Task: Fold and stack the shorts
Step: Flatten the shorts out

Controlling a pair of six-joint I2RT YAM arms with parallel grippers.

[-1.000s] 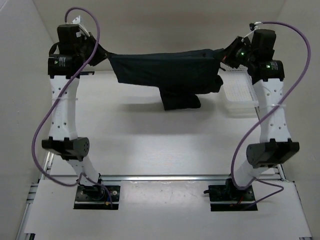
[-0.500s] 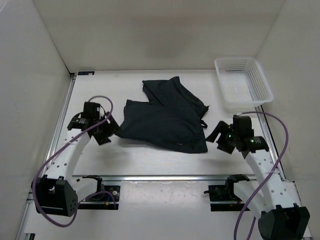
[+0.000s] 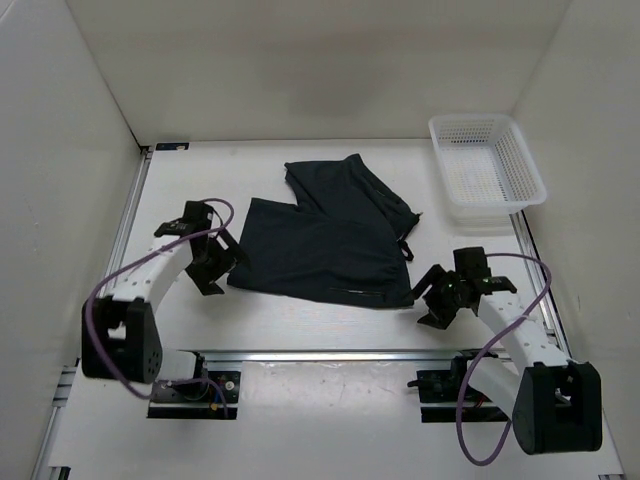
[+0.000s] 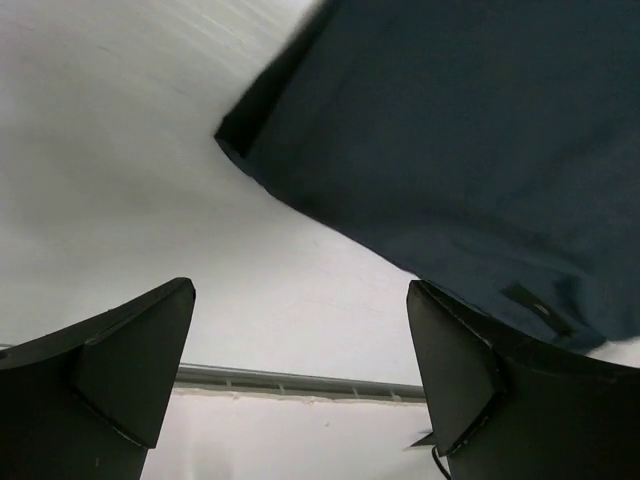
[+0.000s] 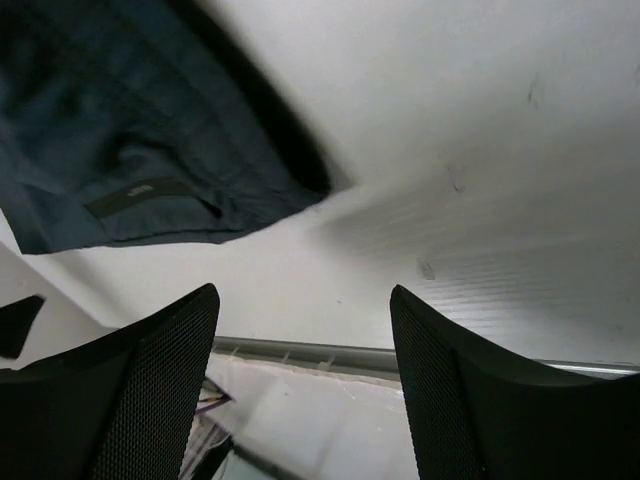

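A second ago the shorts hung stretched between two raised grippers; now both arms are down and the cloth lies on the table. The left gripper (image 4: 300, 330) stands with its jaws spread and nothing but bare tabletop between them. The right gripper (image 5: 305, 340) is likewise parted and empty.

In the top view the left gripper (image 3: 212, 262) sits just beside the near left corner of the shorts (image 3: 330, 240), and the right gripper (image 3: 432, 295) just off the near right corner, neither touching the fabric. The shorts lie flat in the middle of the table (image 3: 320, 318), waistband toward the right (one leg reaches farther back than the other), with the drawstring (image 3: 405, 245) trailing off the right edge.

A small dark tag (image 5: 135, 192) shows by the edge toward the arms; its lettering is too small to read.

The table is plain white, with a metal rail (image 3: 330, 353) along its near edge. A white mesh basket (image 3: 495, 210) stands at the far right corner, well apart from the shorts. White walls (image 3: 300, 70) close in the back and sides.
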